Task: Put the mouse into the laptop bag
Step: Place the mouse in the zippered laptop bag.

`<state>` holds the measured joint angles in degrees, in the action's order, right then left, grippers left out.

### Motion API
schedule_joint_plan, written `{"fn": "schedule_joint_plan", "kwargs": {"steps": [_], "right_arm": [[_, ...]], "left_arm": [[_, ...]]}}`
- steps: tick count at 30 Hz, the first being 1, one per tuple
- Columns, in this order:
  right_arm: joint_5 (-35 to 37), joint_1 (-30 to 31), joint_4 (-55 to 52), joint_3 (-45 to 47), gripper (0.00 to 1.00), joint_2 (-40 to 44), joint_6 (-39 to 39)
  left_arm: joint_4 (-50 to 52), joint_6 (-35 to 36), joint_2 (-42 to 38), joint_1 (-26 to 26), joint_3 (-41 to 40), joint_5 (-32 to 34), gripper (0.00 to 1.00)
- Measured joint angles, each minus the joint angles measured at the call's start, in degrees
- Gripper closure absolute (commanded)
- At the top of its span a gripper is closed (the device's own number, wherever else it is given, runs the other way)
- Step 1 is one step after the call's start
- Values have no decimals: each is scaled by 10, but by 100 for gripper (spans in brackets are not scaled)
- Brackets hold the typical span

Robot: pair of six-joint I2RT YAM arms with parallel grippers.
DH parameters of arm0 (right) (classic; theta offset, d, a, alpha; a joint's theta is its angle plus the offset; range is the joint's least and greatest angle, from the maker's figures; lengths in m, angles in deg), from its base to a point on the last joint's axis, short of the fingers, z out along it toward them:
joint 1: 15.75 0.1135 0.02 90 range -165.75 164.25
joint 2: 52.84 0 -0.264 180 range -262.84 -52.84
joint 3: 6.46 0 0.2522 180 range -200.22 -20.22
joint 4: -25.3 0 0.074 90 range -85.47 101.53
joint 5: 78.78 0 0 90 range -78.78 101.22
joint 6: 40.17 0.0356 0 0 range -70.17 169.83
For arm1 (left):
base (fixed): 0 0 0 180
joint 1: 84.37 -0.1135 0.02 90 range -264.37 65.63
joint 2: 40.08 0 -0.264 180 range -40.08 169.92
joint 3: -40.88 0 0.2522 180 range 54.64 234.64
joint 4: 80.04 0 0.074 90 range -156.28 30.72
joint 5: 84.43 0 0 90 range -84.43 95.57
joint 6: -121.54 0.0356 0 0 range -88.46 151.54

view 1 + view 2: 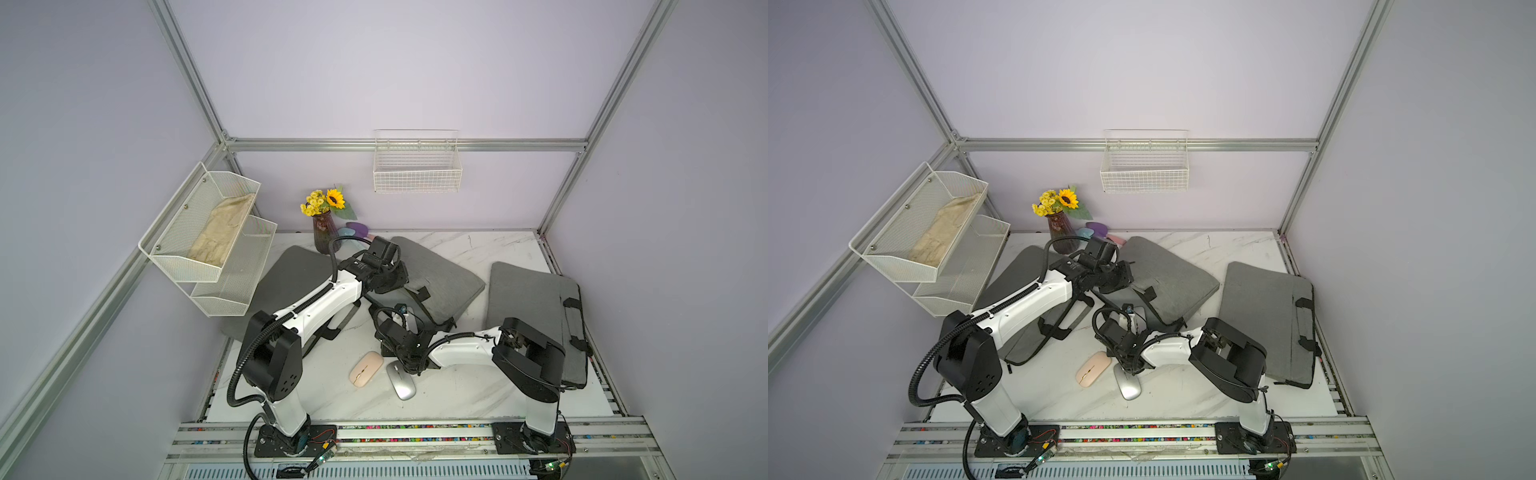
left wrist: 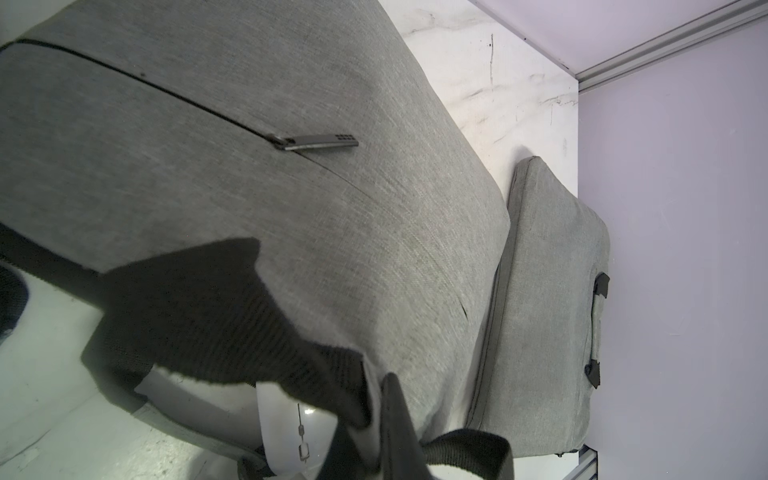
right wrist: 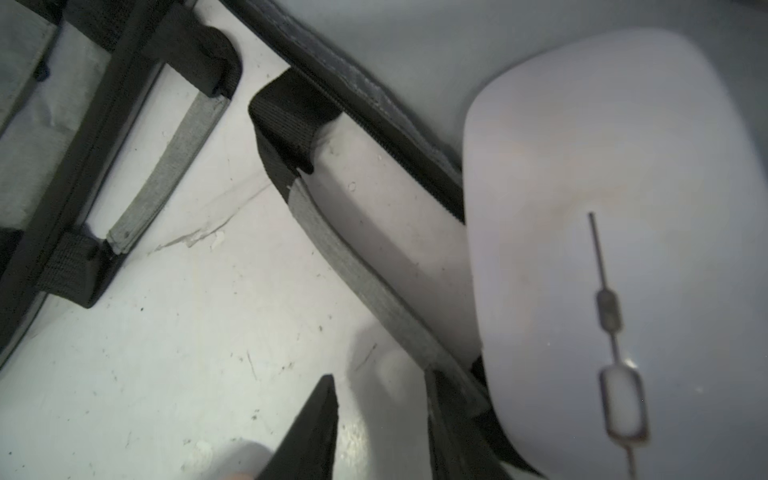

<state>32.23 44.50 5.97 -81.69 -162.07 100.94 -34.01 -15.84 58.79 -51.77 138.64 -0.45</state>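
Where the left gripper [image 2: 395, 411] is clamped shut on its raised upper edge, the laptop bag [image 1: 440, 270] gapes open
We find the white mouse [image 3: 602, 208] lying across the bag's lower zip edge, at the mouth, and cannot tell how far in it reaches; the right gripper [image 3: 380, 376] stands just outside that edge, beside the mouse, its fingers apart over bare table [image 3: 166, 353], holding nothing

White mouse [image 3: 602, 187] at mouth of grey laptop bag [image 2: 291, 187]

Left pincer [image 1: 387, 286] clamped; right pincer [image 3: 380, 395] parted.
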Motion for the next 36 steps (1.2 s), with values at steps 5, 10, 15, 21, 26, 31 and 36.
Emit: {"fn": "schedule_joint_plan", "kwargs": {"steps": [5, 10, 15, 21, 26, 31, 36], "right_arm": [[-8, 6, 10, 2, 64, 12, -20], [-7, 10, 13, -10, 69, 14, -24], [13, 6, 11, -31, 73, -2, -13], [35, -12, 10, -35, 75, -37, 3], [56, -14, 0, -33, 75, -36, 24], [82, -19, -20, -11, 75, -16, 42], [99, -32, -44, 17, 70, 11, 52]], "left_arm": [[0, 0, 0, 0, 0, 0, 100], [0, 0, 0, 0, 0, 0, 100], [0, 0, 0, 0, 0, 0, 100], [0, 0, -1, -1, 0, 0, 100], [0, 0, -2, -1, 0, 0, 100], [0, 0, -2, -2, 0, 0, 100], [0, 0, -2, -3, 0, -2, 100]]}}
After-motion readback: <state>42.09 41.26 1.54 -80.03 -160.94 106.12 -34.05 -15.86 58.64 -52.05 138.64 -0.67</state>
